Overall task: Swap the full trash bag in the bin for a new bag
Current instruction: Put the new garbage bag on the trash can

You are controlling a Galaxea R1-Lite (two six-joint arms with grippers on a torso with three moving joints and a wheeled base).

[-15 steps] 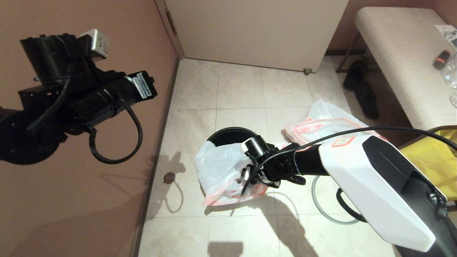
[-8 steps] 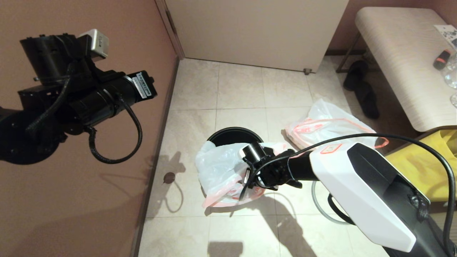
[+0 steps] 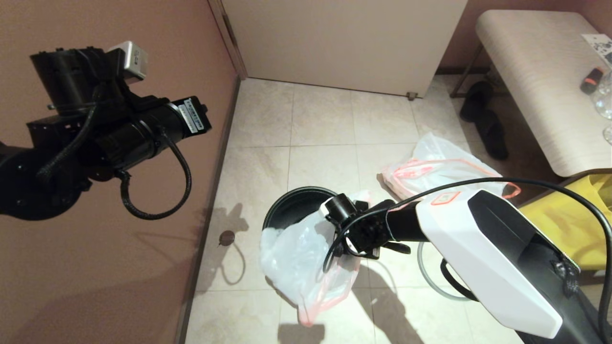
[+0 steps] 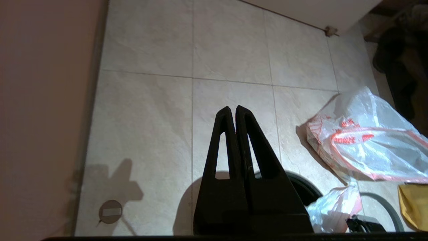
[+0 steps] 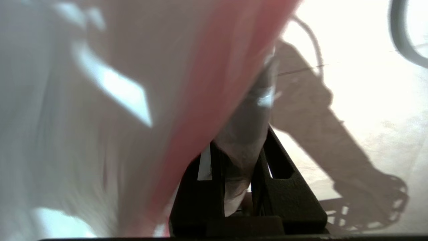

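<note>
1. Print in red marks the full trash bag [image 4: 362, 147], which lies on the floor [image 3: 325, 119] beyond the bin [image 3: 294, 206]; I cannot read the letters.
2. My right tool [image 5: 239, 167] pinches a fold of the new bag [image 3: 299, 253], and the plastic hangs limp over the bin's near side, its pink-red hem trailing toward the floor.
3. The bag covers most of my right wrist view, so the bin is hidden there.
4. My left tool [image 4: 236, 110] is raised near the wall [image 3: 119, 263], fingers pressed together, holding nothing.
5. The grey hoop rim [image 3: 423, 267] lies on the floor beside the bin, partly behind my right arm.
6. Open tile lies between the bin and the wall; the tabletop [image 3: 540, 81] stands well apart on the right.
</note>
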